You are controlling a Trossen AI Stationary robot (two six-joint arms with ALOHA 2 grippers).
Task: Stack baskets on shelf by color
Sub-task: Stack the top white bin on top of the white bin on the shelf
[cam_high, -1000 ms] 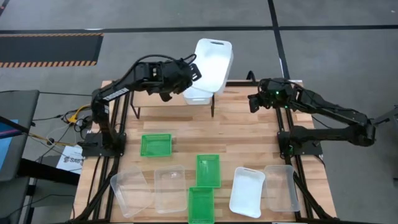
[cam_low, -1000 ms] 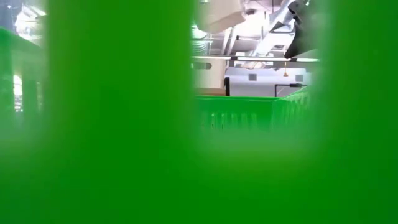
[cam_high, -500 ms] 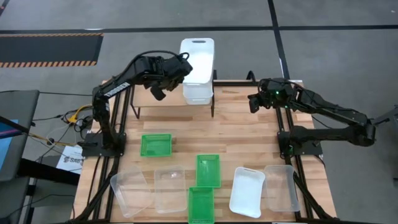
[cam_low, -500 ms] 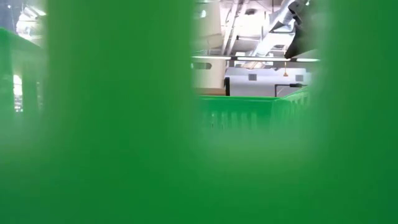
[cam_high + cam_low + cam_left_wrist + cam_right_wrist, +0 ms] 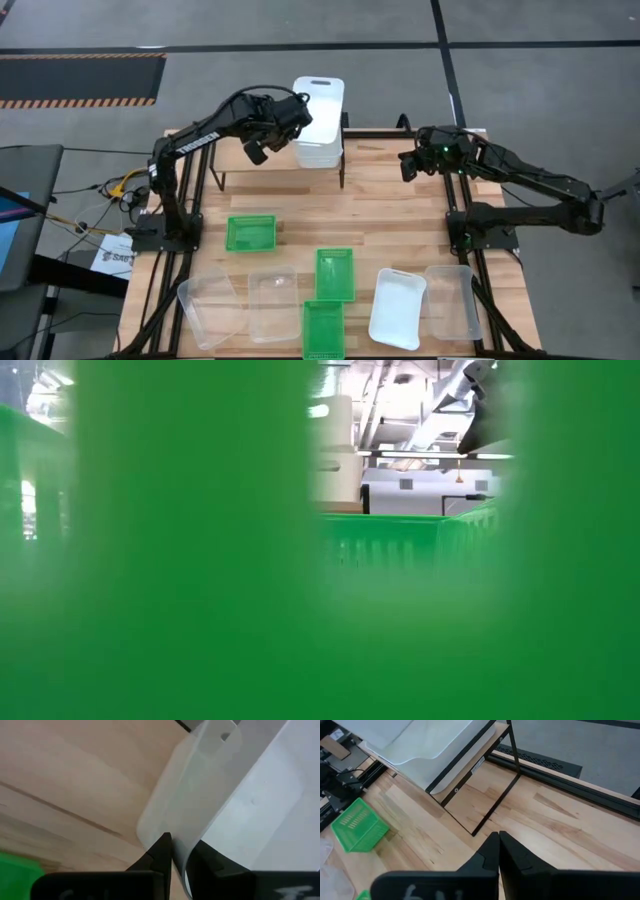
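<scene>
Seen from above, a wooden worktop [image 5: 400,210] carries a small shelf [image 5: 232,152] at its far edge, with baskets scattered along the near edge. The left tool [image 5: 292,118] reaches over the shelf's right end and pinches the side wall of a white basket [image 5: 322,115] between its two fingers. That basket sits nested on another white basket [image 5: 318,156] already on the shelf, so the white pile appears to be forming at that end. The left wrist view confirms the grip: one dark finger [image 5: 159,851] lies outside the thin wall and the other inside, clenched on it. The hold on the wall probably steadies the basket as it settles into the one below.

The right tool [image 5: 405,165] waits well apart, above the worktop's far right, its fingers pressed together and empty.

Still on the worktop are three green baskets [image 5: 250,233] [image 5: 335,273] [image 5: 323,328], three clear baskets [image 5: 211,309] [image 5: 273,304] [image 5: 453,299] and one more white basket [image 5: 397,307]. A green basket wall fills most of the low view.
</scene>
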